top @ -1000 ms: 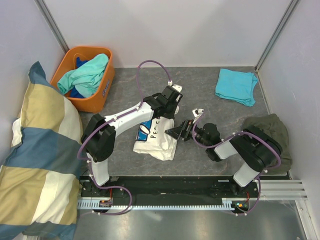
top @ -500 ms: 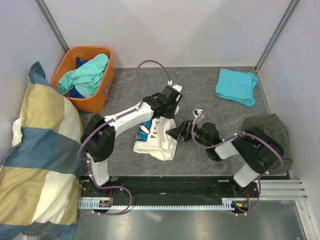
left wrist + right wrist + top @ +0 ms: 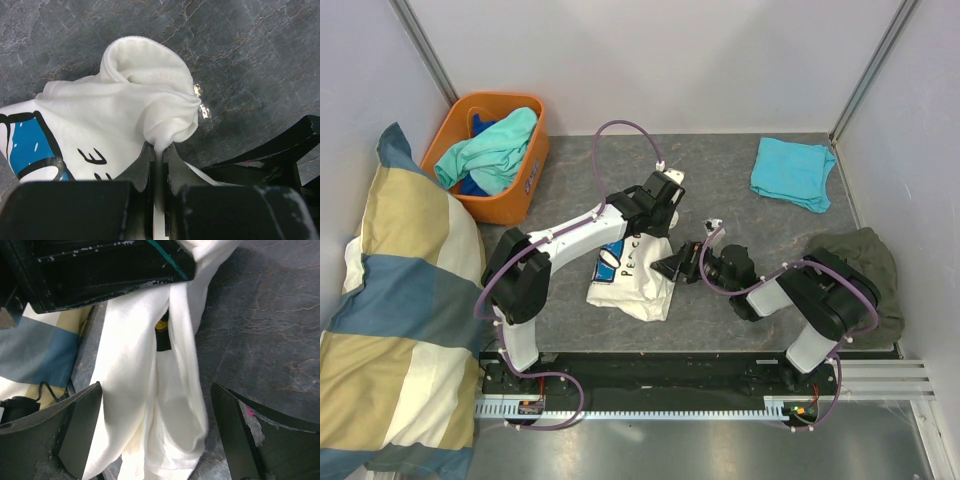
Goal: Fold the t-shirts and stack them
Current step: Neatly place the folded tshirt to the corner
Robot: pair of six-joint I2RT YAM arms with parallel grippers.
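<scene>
A cream-white t-shirt with a blue logo and dark lettering lies crumpled at the table's middle. My left gripper is shut on a pinched fold of it, and the cloth bunches up just beyond the tips. From the right, my right gripper stands open, its jaws wide on either side of the shirt's hanging edge without closing on it. A folded turquoise t-shirt lies at the back right. A mint-green t-shirt and a blue one fill the orange basket.
A large yellow-and-blue checked pillow leans at the left, beside the basket. A dark olive garment lies at the right edge behind my right arm. Grey walls enclose the table on three sides.
My right gripper has crept slightly down toward the table. The left gripper and the shirt have stayed put.
</scene>
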